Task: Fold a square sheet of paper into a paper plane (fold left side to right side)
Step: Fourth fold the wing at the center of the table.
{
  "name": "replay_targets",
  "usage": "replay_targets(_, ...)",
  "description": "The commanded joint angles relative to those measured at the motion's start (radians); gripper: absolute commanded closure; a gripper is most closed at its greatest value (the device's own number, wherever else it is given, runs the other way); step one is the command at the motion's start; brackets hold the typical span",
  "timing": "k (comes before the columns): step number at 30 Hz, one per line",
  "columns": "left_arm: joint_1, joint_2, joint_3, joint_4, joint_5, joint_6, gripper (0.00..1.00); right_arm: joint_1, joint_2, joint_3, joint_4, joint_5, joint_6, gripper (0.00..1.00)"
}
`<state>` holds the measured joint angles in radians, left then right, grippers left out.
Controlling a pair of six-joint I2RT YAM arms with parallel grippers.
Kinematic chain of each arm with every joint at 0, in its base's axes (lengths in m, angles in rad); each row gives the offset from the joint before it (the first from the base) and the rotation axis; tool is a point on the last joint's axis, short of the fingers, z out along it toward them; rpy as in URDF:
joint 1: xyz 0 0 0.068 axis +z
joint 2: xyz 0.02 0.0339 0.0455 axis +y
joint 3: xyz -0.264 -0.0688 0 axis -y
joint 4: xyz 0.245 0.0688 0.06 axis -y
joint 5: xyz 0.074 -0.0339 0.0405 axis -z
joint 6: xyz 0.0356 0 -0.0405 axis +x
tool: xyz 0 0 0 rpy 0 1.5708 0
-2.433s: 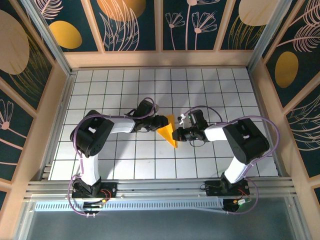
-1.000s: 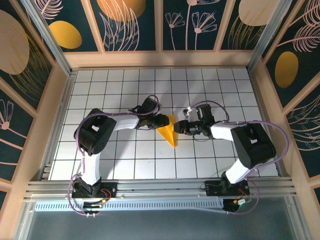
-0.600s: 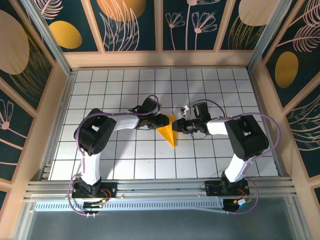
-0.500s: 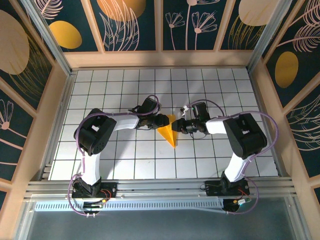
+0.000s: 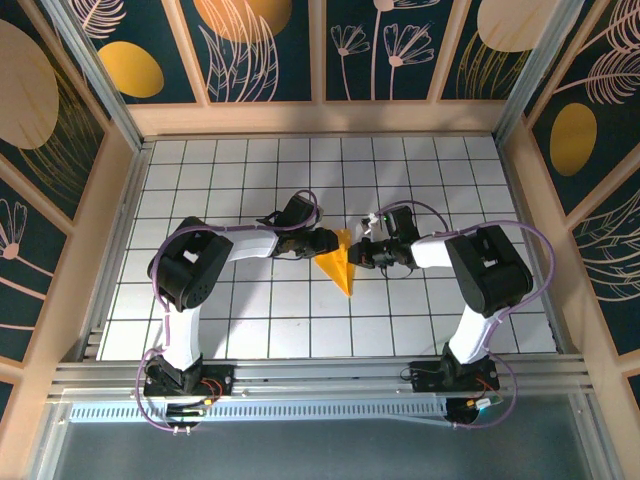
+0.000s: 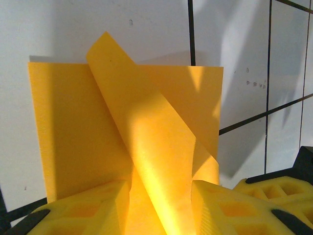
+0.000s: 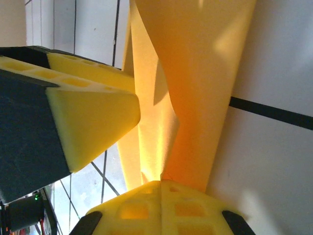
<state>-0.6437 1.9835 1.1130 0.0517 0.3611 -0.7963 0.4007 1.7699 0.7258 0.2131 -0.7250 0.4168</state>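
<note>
On the white grid-tiled table [image 5: 250, 180], walled by dark floral panels [image 5: 270, 50], the square sheet of paper [image 5: 341, 266] lies part-folded at the centre. My right gripper [image 5: 352, 252] pinches its raised flap. My left gripper [image 5: 330, 241] flanks that flap; I cannot tell whether it clamps.

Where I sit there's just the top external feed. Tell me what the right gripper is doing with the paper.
Observer: The right gripper is shut on the paper, pads together.
Operator: Now give me the left side.
Observer: A curled flap stands up between the fingers of the left gripper; whether they clamp it, I can't tell.
Operator: Report the rest of the sheet.
Observer: It lies flat on the table beyond that flap.
</note>
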Motion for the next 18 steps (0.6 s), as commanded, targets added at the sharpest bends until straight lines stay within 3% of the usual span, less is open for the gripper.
replay_targets(1, 0.006, 0.041, -0.022, -0.081, -0.076, 0.023, 0.61, -0.001, -0.029, 0.0, -0.044, 0.045, -0.03, 1.0)
replay_targets(18, 0.006, 0.038, -0.018, -0.084, -0.075, 0.022, 0.61, -0.003, -0.011, 0.022, -0.083, 0.085, -0.055, 1.0)
